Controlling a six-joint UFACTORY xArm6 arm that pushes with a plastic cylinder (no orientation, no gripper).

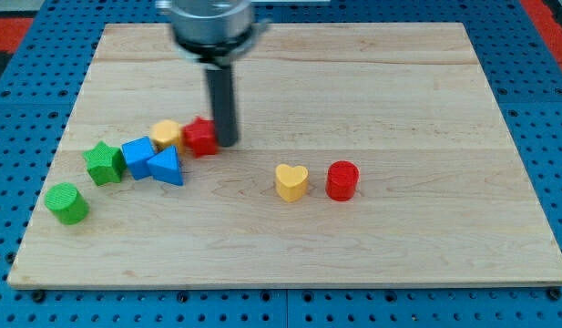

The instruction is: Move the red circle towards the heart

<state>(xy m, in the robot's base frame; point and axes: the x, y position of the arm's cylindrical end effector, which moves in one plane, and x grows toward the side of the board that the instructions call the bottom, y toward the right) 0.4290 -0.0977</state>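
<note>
The red circle (pixel 342 180) sat just to the view's right of the yellow heart (pixel 291 182) on the wooden surface (pixel 399 91); my tip (pixel 226 142), a bare rod without a gripper, touched another red block (pixel 200 137) well left of the heart

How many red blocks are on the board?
2. A red circle sits just right of the yellow heart. Another red block touches my tip, at its left. None seem hidden.

A pale wooden board (pixel 290 246) of lengthwise planks fills most of the view. Blue perforated panel (pixel 25 109), dotted with regular holes, surrounds it from 12 round to 12 o'clock. Red patches (pixel 7 27) show at 10 and 2 o'clock. Light is even and soft.
</note>
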